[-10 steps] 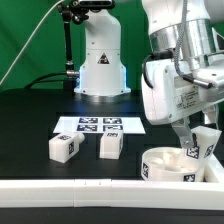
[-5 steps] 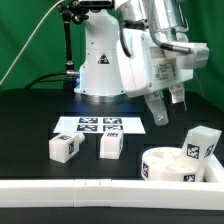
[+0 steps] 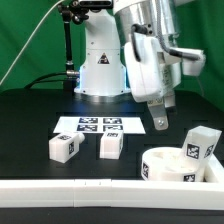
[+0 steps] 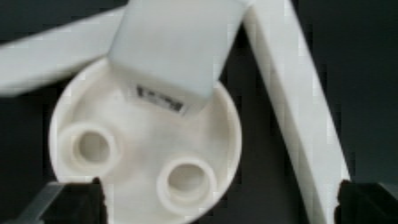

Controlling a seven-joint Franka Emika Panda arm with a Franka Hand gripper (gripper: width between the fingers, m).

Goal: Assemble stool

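The claw (image 3: pixel 161 120) hangs released and empty over the dark surface (image 3: pixel 30 120), jaws spread wide, right of centre in the exterior view; the round seat (image 3: pixel 165 166) lies low at the exterior view's right, one leg (image 3: pixel 200 146) upright on its right side; a second leg (image 3: pixel 65 148) and a third leg (image 3: pixel 110 146) stand apart at lower left, just in front of the marker board (image 3: pixel 98 124); a white rail (image 3: pixel 90 195) runs along the bottom edge; from the wrist, the seat (image 4: pixel 143 140) shows two holes, the fingertips (image 4: pixel 71 198) clear of it.
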